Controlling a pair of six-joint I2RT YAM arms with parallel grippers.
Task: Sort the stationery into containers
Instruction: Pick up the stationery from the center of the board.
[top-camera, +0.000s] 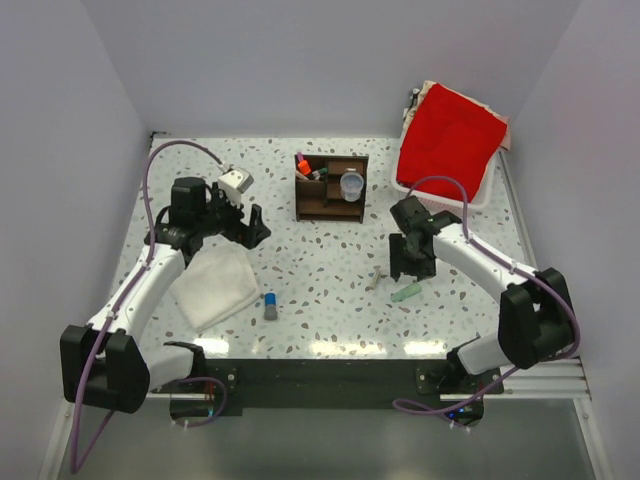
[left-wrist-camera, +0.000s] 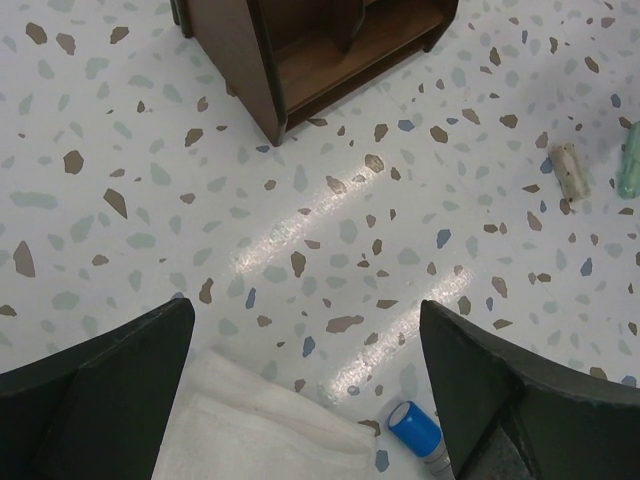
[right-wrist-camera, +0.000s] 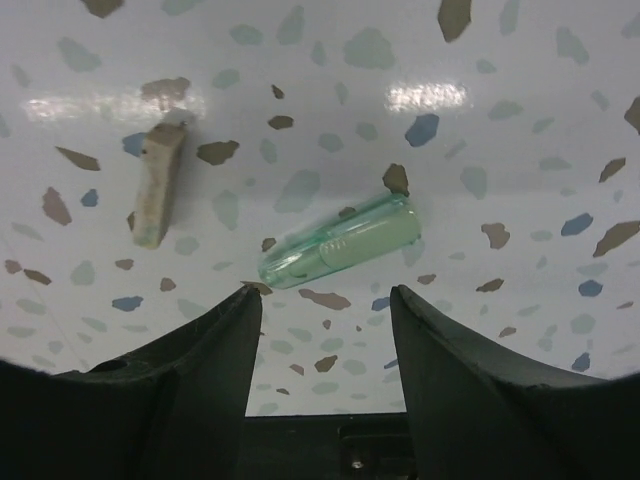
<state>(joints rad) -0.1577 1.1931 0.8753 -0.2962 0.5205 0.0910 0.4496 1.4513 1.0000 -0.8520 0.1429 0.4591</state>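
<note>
The dark brown wooden organizer (top-camera: 331, 187) stands at the table's back middle; it holds an orange-and-black highlighter (top-camera: 301, 165) and a small round bluish pot (top-camera: 351, 185). Its corner shows in the left wrist view (left-wrist-camera: 300, 60). A mint-green cap-like piece (top-camera: 405, 293) (right-wrist-camera: 340, 241) and a small beige stick (top-camera: 375, 277) (right-wrist-camera: 158, 185) lie on the table just beyond my right gripper (top-camera: 412, 268) (right-wrist-camera: 325, 295), which is open and empty. A blue-capped grey stick (top-camera: 270, 305) (left-wrist-camera: 417, 429) lies beside the cloth. My left gripper (top-camera: 250, 228) (left-wrist-camera: 305, 330) is open and empty above the table.
A white folded cloth (top-camera: 213, 287) (left-wrist-camera: 260, 425) lies at front left under the left arm. A white basket with red cloth (top-camera: 450, 140) stands at the back right. Grey walls close the table on three sides.
</note>
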